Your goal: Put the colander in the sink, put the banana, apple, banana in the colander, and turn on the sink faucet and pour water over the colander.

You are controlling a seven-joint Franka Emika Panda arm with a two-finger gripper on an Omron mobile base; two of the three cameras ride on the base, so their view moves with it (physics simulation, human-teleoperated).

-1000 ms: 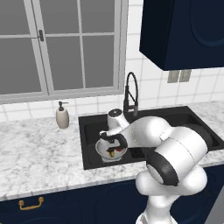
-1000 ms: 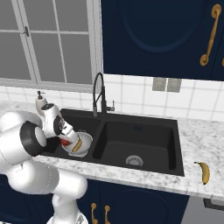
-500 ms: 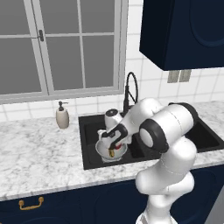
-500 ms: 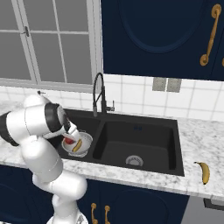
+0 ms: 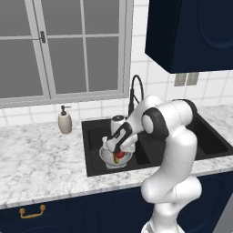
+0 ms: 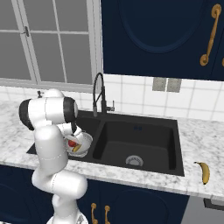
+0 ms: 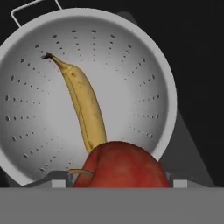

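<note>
Jaws [image 7: 118, 181] clamped on apple [image 7: 120, 165], hovering over colander [image 7: 144, 61] in left basin of sink [image 6: 144, 131]. Best lowered toward 6 o'clock beside banana [image 7: 85, 103], then released gently.

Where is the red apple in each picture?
Left base view: apple inside the colander, in the sink's left basin, under the gripper.
Right base view: apple in the colander, beside the arm.
Hand view: apple at bottom centre, by the banana.
Shared landmark: the colander.
</note>
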